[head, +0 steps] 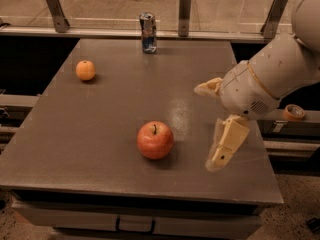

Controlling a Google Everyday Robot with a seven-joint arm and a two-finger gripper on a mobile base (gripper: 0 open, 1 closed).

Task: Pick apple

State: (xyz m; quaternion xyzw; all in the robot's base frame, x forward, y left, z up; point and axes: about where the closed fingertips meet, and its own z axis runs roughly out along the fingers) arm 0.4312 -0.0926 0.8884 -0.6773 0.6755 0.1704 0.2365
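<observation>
The apple (155,140) is round and red-orange with a short dark stem. It sits on the grey table (125,104) toward the front middle. My gripper (205,128) hangs over the table's right side, just to the right of the apple and apart from it. It is open and empty, with one cream finger (207,88) pointing left and the other (225,145) pointing down toward the table.
A smaller orange fruit (85,70) lies at the table's left back. A blue drink can (147,32) stands at the back edge. A railing with posts (185,6) runs behind the table. A roll of tape (293,112) lies on a ledge at the right.
</observation>
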